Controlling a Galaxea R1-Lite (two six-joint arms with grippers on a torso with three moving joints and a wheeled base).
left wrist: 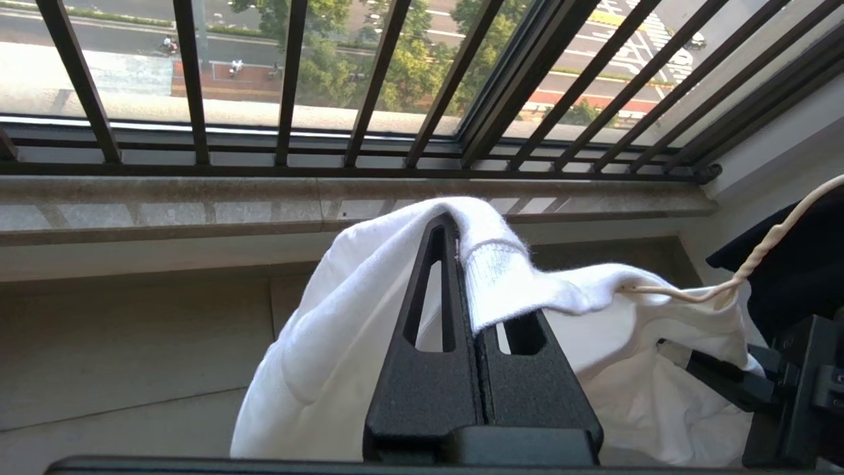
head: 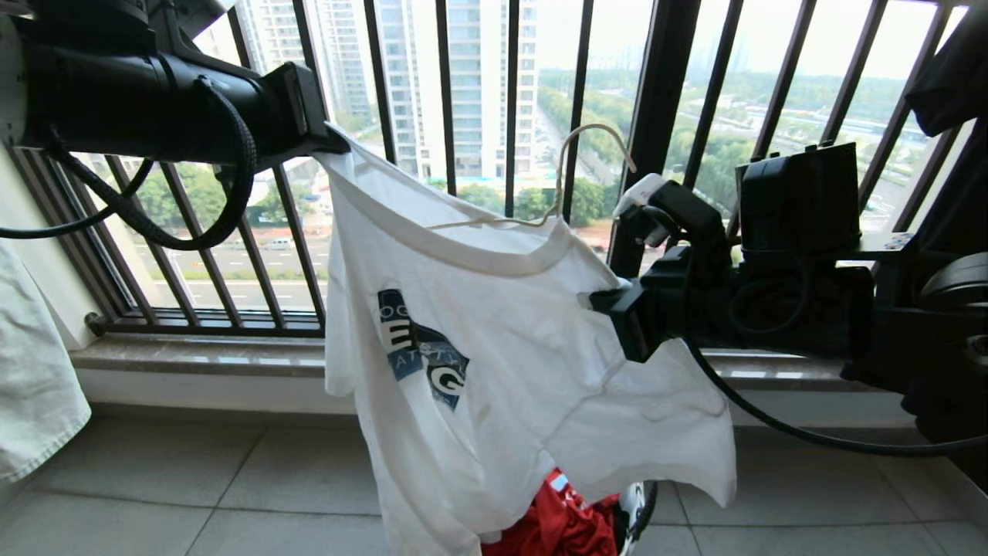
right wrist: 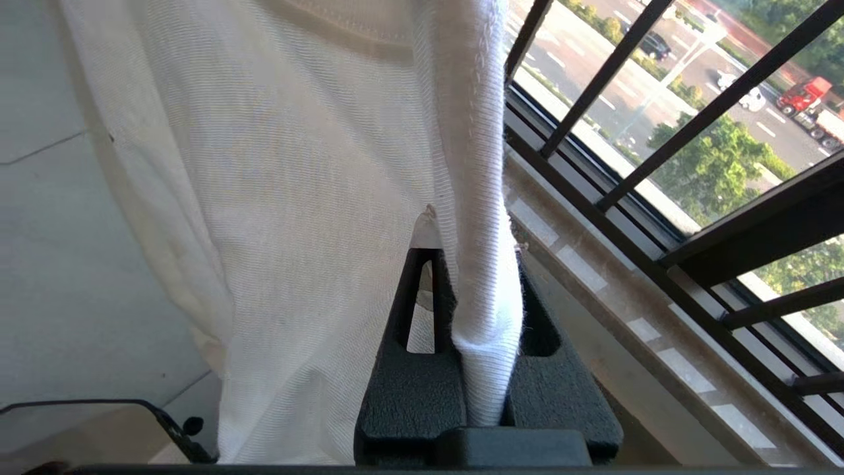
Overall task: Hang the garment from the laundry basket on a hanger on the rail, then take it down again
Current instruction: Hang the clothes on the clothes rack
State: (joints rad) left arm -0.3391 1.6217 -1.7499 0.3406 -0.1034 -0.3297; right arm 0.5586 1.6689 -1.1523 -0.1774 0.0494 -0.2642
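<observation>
Clamping the garment [head: 494, 332], both grippers hang above tiled floor [head: 193, 494] beside barred window [head: 448, 100].

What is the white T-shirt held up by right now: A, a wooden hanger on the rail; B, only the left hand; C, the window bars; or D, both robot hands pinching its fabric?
D: the left hand and the right hand each clamp a fold of the white T-shirt.

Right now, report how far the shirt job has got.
Done: the T-shirt is out of the laundry basket. In hand: the left pincer and the right pincer are each shut on it, with the hanger at the collar. Left: hooking it onto the rail, which is out of view, then letting it go.
</observation>
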